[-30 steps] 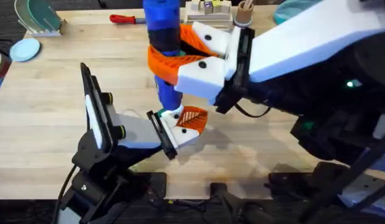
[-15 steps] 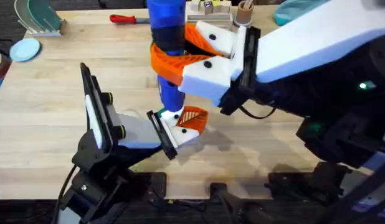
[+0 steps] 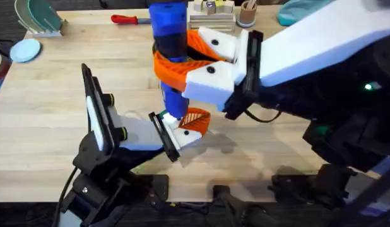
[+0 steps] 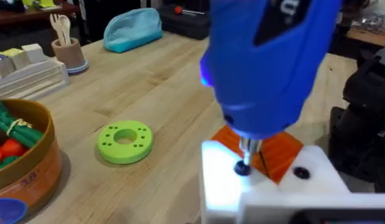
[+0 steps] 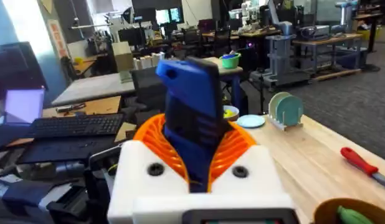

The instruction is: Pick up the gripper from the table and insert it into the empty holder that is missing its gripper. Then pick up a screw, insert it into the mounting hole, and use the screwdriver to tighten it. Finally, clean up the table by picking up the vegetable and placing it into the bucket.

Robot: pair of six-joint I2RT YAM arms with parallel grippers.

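We find the right hand (image 3: 182, 63) clamped on the screwdriver (image 3: 168, 38), bit seated on the screw (image 4: 242, 168) in the holder (image 4: 267, 186); tightening is in hand. Next comes steady downward pressure. Left hand's state: still, under the screwdriver.

On the desk (image 3: 50, 126): one blue screwdriver (image 3: 168, 38), one red-handled screwdriver (image 3: 127, 19), one green disc (image 4: 125, 140), one orange bucket (image 4: 21, 163), one teal pouch (image 4: 133, 28).
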